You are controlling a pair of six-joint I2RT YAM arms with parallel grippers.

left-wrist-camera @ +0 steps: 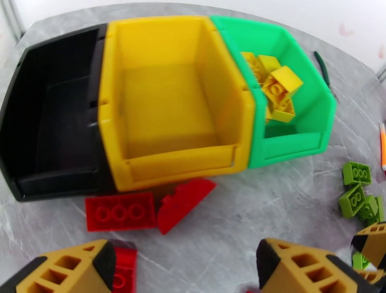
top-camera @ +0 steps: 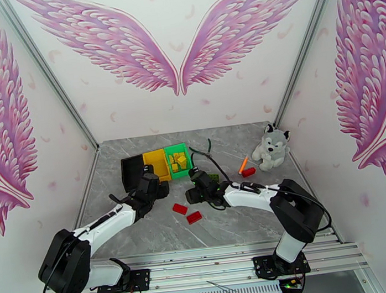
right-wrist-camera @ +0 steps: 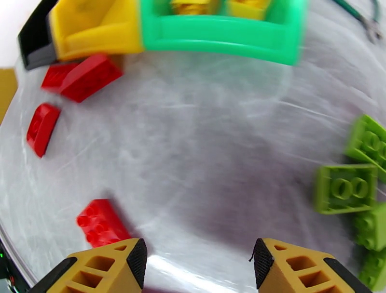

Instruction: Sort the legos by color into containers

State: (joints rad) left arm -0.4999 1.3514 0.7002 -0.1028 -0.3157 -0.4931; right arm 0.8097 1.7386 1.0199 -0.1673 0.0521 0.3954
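Note:
Three bins stand side by side: black (left-wrist-camera: 48, 135), yellow (left-wrist-camera: 169, 111) and green (left-wrist-camera: 289, 139). Several yellow legos (left-wrist-camera: 275, 89) lie in the green bin; the yellow bin's floor is bare. Two red legos (left-wrist-camera: 120, 212) rest against the bins' front. My left gripper (left-wrist-camera: 188, 277) is open just in front of them, and a third red lego (left-wrist-camera: 124, 270) lies by its left finger. Lime green legos (left-wrist-camera: 357, 185) cluster to the right. The right gripper (right-wrist-camera: 200, 270) hangs open over bare table between a red lego (right-wrist-camera: 99, 222) and green legos (right-wrist-camera: 345, 188). From above, the left gripper (top-camera: 156, 188) and right gripper (top-camera: 195, 191) sit close together.
A husky plush (top-camera: 271, 146) sits at the back right, with a thin orange stick (top-camera: 243, 164) and a red lego (top-camera: 248, 172) beside it. Green-handled pliers (top-camera: 202, 151) lie to the right of the green bin. Two red legos (top-camera: 186, 212) lie on the near table.

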